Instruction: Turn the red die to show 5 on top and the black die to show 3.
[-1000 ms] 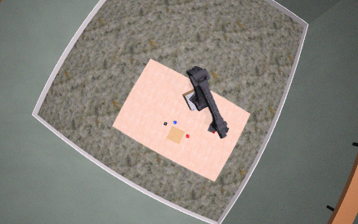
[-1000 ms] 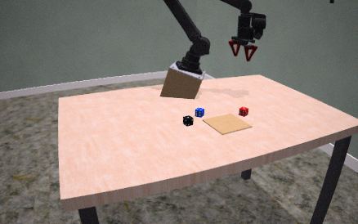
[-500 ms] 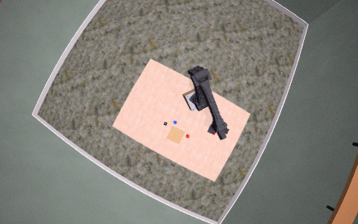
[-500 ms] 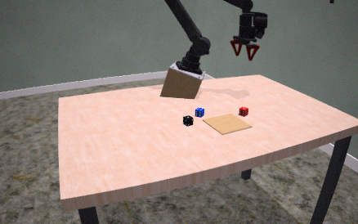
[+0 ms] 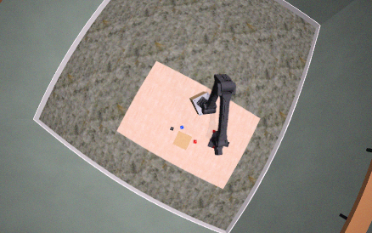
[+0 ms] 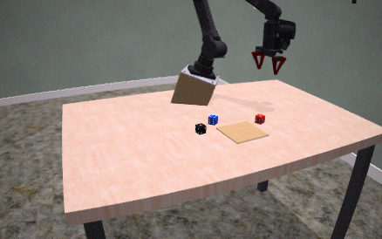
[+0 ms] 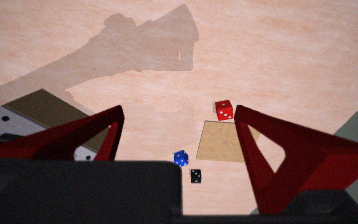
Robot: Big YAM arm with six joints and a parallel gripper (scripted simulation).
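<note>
The red die (image 5: 194,141) (image 6: 260,119) (image 7: 224,109) lies on the table just off one edge of the tan mat (image 5: 182,139) (image 6: 242,132) (image 7: 220,142). The black die (image 5: 171,127) (image 6: 201,128) (image 7: 196,175) and the blue die (image 5: 182,127) (image 6: 213,119) (image 7: 181,158) lie on the table beside the mat's other side, close together but apart. No die is on the mat. My gripper (image 6: 268,62) (image 7: 179,111) is open and empty, high above the table, behind the red die.
The arm's box-shaped base (image 6: 193,88) (image 5: 200,103) stands on the pale wooden table (image 6: 131,148) behind the dice. The table's front edge is near the mat.
</note>
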